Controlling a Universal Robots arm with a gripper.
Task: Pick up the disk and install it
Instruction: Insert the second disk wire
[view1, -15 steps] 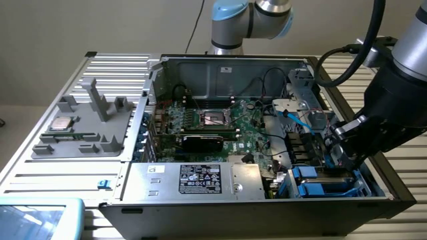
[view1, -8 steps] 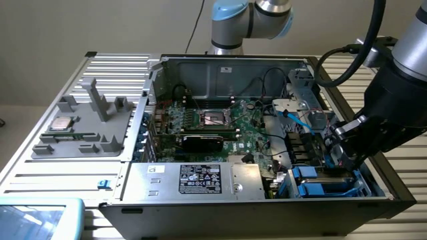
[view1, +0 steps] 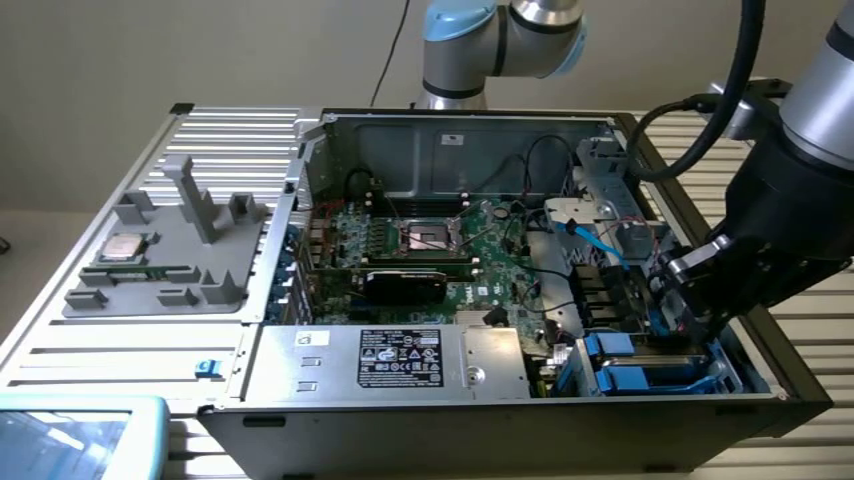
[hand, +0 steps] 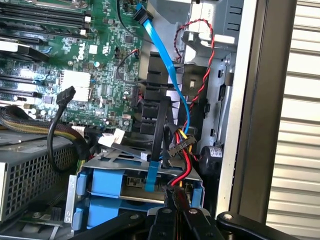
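The gripper (hand: 176, 222) hangs inside the open computer case (view1: 787, 385), its fingers pressed together and holding nothing. Just below it the disk (hand: 132, 181), blue rails showing, sits in the drive cage (hand: 70, 200) beside the power supply (view1: 387, 358).

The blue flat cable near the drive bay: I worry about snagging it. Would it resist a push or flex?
The blue flat cable probably flexes easily: it is thin, ribbon-like and hangs curved. Its free end near the motherboard's edge would likely swing aside.

Cables (hand: 172, 100) crowd the drive bay (view1: 641, 365) at the exterior view's lower right, while the motherboard (view1: 427, 250) at the frame's centre lies open from above.
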